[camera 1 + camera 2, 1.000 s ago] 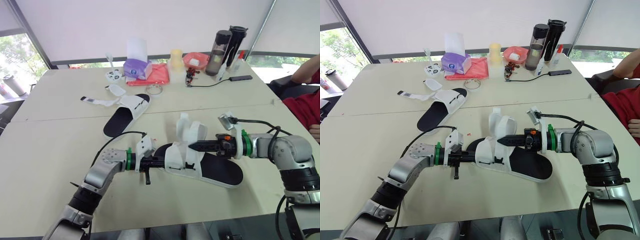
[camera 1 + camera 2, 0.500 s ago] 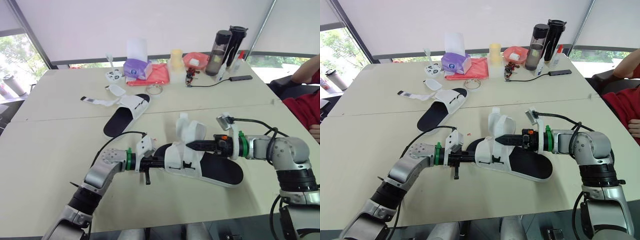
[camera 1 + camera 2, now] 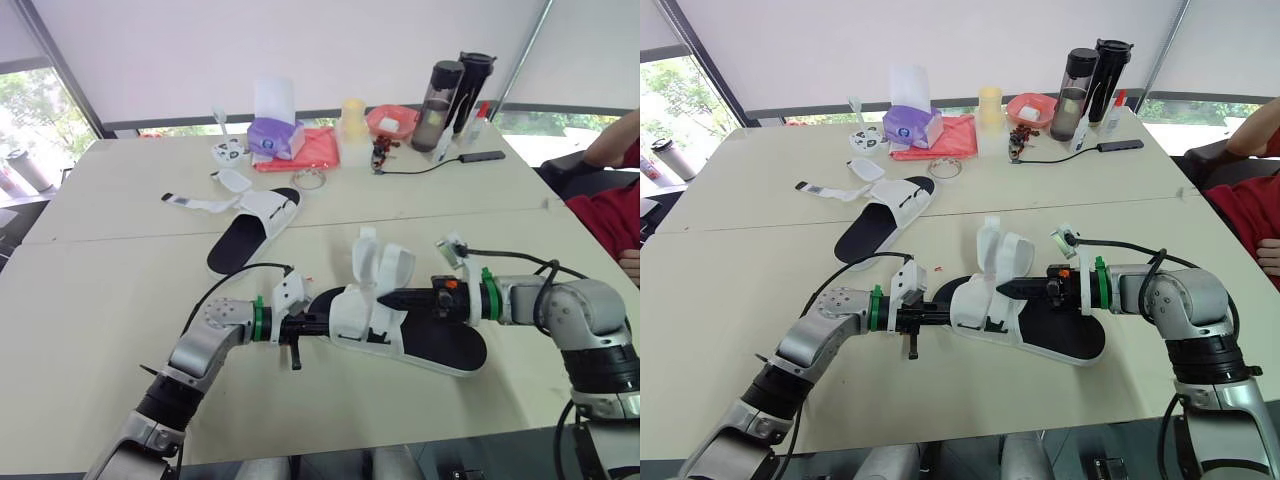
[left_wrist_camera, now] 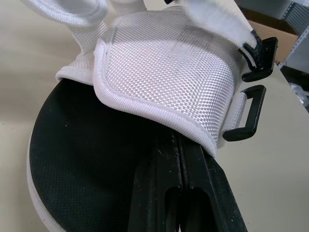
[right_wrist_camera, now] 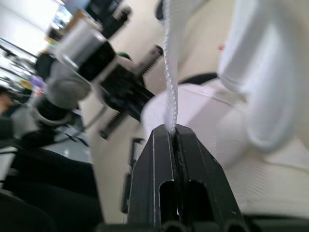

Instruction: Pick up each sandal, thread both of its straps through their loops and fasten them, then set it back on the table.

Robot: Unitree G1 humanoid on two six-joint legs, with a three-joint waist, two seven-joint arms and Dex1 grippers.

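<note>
The near sandal [image 3: 432, 342] has a black sole with a white rim and a white mesh top. It lies on the table [image 3: 100, 300], toe end toward nine o'clock. Its two white straps [image 3: 381, 262] stand up, undone, and its black loops [image 4: 262, 50] are empty. The other sandal [image 3: 246, 235], at ten o'clock from it, lies flat with its straps spread open.

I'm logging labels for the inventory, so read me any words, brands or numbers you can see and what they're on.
No text is readable here.
Tag on the far sandal: dark print, too small to read.
Purple tissue box: no legible print.
Grey bottle and black bottle: no legible labels.
Near sandal: no writing visible.
</note>
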